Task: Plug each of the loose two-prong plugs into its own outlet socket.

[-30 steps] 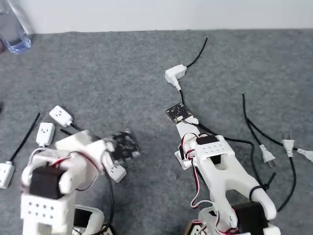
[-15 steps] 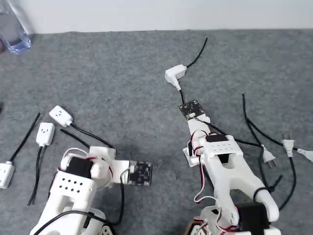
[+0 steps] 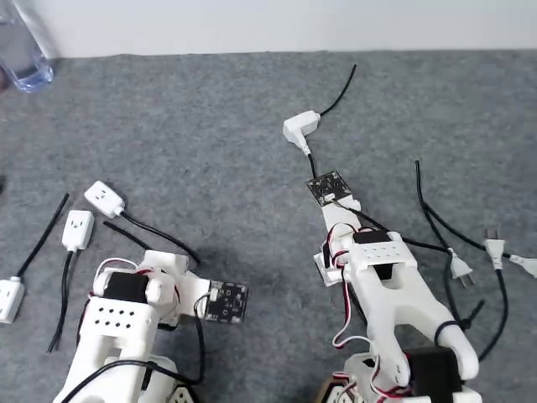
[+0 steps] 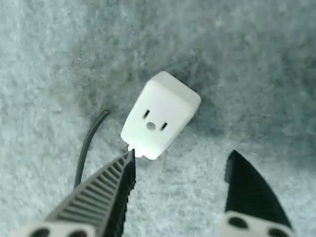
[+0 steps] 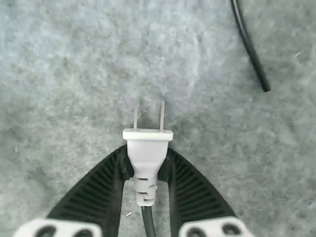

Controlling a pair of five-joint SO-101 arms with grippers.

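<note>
Your right gripper [image 5: 146,157] clamps a white two-prong plug [image 5: 147,144]; your left gripper [image 4: 181,158] hangs, jaws apart, just beside a white outlet socket [image 4: 159,116].

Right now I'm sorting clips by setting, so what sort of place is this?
Probably a robotics lab or hobby test bench: grey felt-like matting as work surface, a plain white wall behind, and short cut-off cords with sockets and plugs scattered around the left arm and right arm.

the table cover [image 3: 210,109] is grey cloth, rough and matt like felt. the outlet socket [image 4: 160,116] is smooth white plastic. the plug [image 5: 147,148] is white plastic also, with two thin metal prongs [image 5: 135,114]. the loose cable [image 5: 248,44] is black, slightly glossy.
</note>
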